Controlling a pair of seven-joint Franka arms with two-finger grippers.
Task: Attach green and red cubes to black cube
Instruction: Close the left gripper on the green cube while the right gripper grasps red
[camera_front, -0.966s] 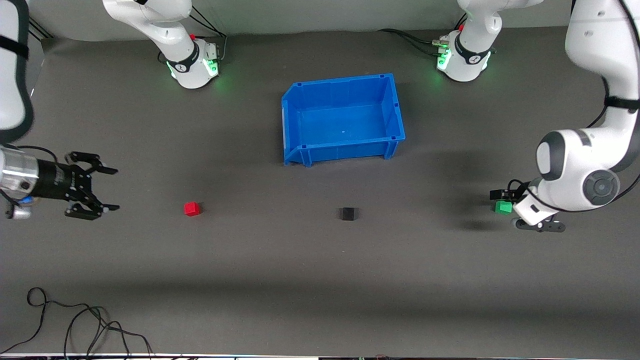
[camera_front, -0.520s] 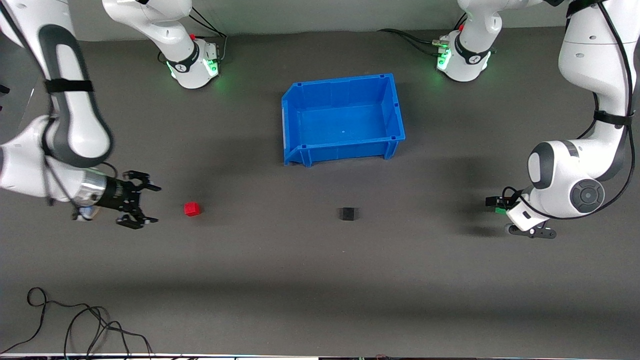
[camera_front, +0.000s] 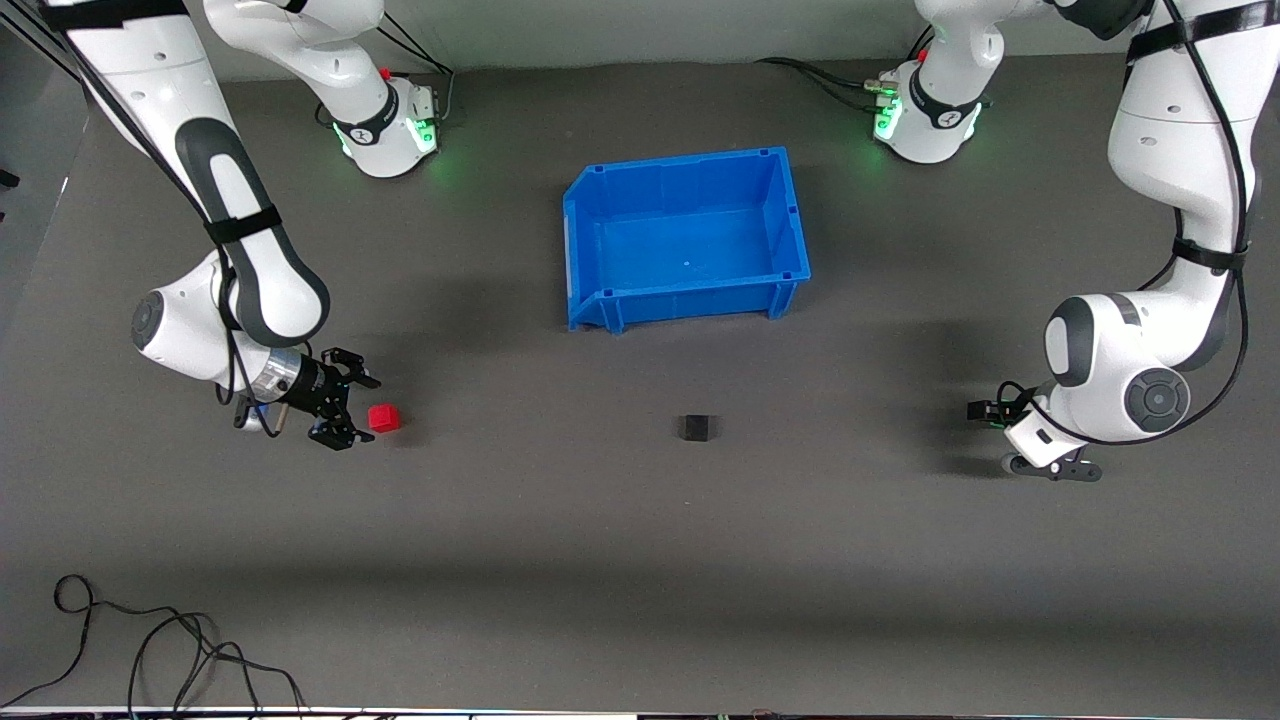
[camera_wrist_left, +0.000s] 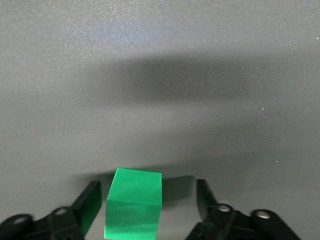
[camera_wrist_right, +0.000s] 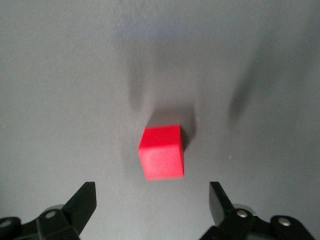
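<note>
Dark grey table (camera_front: 640, 520) carrying blue bin (camera_front: 686, 240), red cube (camera_front: 384, 418), black cube (camera_front: 695, 428), green cube (camera_wrist_left: 134, 205); black cables (camera_front: 150, 650) trailing across near edge.

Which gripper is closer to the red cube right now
Right. The right gripper sits right beside the red cube, fingers open. The left gripper is at the table's other end, around the green cube.

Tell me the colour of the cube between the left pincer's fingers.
Bright green cube; it shows best in the left wrist view, between the left pincer fingers.

The front camera looked down across the whole table (camera_front: 640, 560) toward both bases, while each wrist camera viewed close tabletop past its fingers
</note>
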